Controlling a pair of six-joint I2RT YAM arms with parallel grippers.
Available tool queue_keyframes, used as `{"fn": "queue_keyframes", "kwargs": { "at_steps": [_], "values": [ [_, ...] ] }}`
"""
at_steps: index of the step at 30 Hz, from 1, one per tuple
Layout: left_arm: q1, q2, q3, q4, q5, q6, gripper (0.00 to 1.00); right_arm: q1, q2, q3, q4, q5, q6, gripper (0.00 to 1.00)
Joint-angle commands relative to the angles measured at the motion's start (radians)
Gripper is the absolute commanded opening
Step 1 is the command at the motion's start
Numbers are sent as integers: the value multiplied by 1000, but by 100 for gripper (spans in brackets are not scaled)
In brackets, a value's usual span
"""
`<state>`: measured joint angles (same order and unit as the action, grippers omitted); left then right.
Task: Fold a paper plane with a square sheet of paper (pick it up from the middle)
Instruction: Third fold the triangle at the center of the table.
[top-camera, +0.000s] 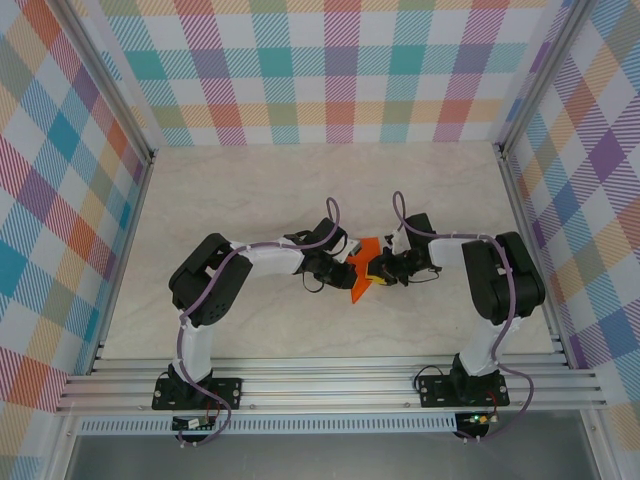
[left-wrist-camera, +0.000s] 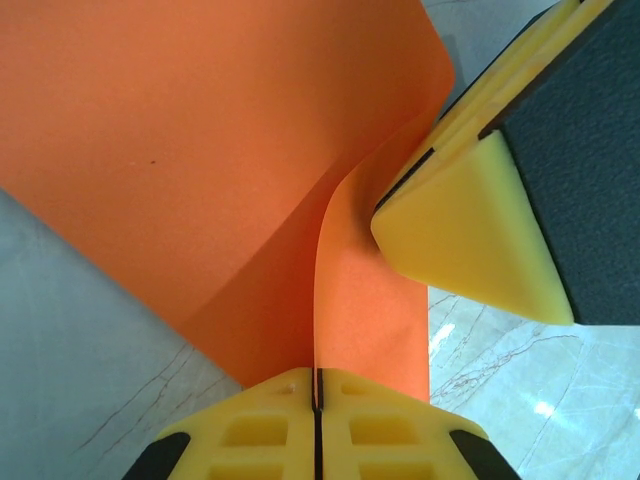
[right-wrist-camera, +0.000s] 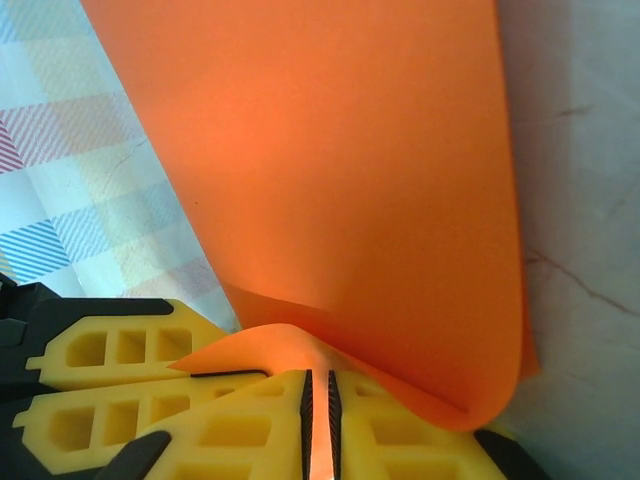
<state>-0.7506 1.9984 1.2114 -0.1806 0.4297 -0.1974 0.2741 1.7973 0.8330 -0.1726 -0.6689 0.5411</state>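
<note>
Two grippers share one sheet. In the left wrist view, the left gripper (left-wrist-camera: 318, 390) has its jaws pressed together on the lower edge of the square sheet of paper (left-wrist-camera: 200, 150), which rises from the seam and curls away in a soft bend, not a sharp crease. A yellow fingertip (left-wrist-camera: 470, 225) of the right gripper (top-camera: 388, 268) stands just beside that bend. In the right wrist view, the right gripper's jaws likewise pinch the paper, which shows as a thin orange line between them and bows outward above. From above, the sheet sits between the two grippers over the middle of the desk (top-camera: 250, 200), apparently resting on it, with the plaid walls (top-camera: 340, 70) beyond. Likely hazards are these: both grips lie near the paper's edge, so a slight pull apart may tear the sheet or slide it out of one pinch. Any push together may set the loose bow into a stray crease off the intended fold line. The fingertips are close enough that a small misjudged turn may knock them together.
</note>
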Motion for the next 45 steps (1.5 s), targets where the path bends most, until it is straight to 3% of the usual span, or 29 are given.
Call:
{"fn": "queue_keyframes", "kwargs": {
  "at_steps": [1,6,18,26,34,40,45],
  "values": [
    [13,28,-12,-28,0,-10,7,0,-29,-6,-30,33,-27,16],
    [14,26,-17,-32,-4,-8,7,-12,-91,19,-56,46,-40,17],
    [13,26,-17,-36,-2,-6,7,-37,32,43,-50,119,-46,14],
    [13,25,-16,-40,-3,-6,7,-54,-56,75,-96,96,-52,15],
    [13,18,-20,-43,-7,-8,7,-78,15,83,-54,76,-48,15],
    [15,18,-21,-46,-11,-10,7,-78,59,91,-93,149,-58,14],
    [13,20,-26,-44,-14,-13,7,-78,8,93,-129,154,-70,15]
  ]
}}
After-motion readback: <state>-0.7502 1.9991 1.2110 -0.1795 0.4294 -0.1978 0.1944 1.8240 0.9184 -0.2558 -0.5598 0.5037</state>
